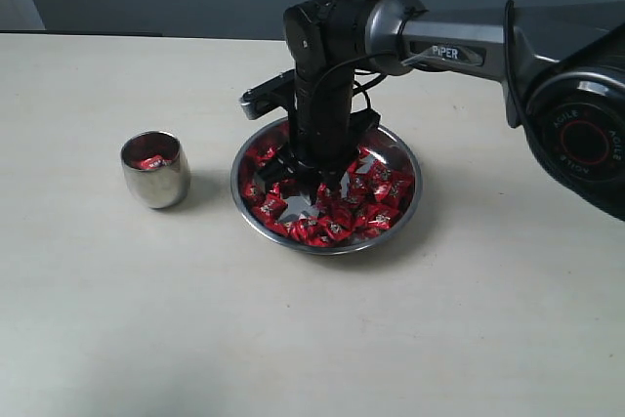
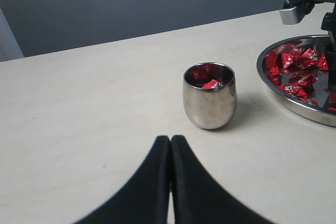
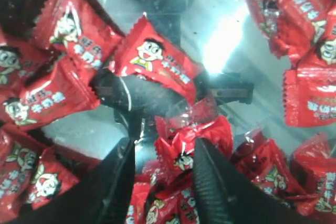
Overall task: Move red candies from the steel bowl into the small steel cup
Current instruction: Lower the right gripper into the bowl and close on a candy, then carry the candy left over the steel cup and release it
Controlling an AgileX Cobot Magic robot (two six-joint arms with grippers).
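Note:
The steel bowl (image 1: 414,197) sits mid-table, holding many red candies (image 1: 376,204). My right gripper (image 1: 311,192) points straight down into it, left of centre. In the right wrist view its jaws (image 3: 165,145) stand open astride one crumpled red candy (image 3: 185,149), which lies against one finger with a gap at the other. The bowl's bare mirror bottom (image 3: 220,30) shows beyond it. The small steel cup (image 1: 154,175) stands upright left of the bowl with a red candy (image 2: 212,84) inside. My left gripper (image 2: 170,139) is shut and empty, hovering short of the cup (image 2: 209,106).
The right arm (image 1: 459,46) reaches in from the right edge above the bowl's far side. A grey wall runs behind the pale tabletop (image 1: 195,319). The bowl's rim (image 2: 294,106) lies a short gap from the cup.

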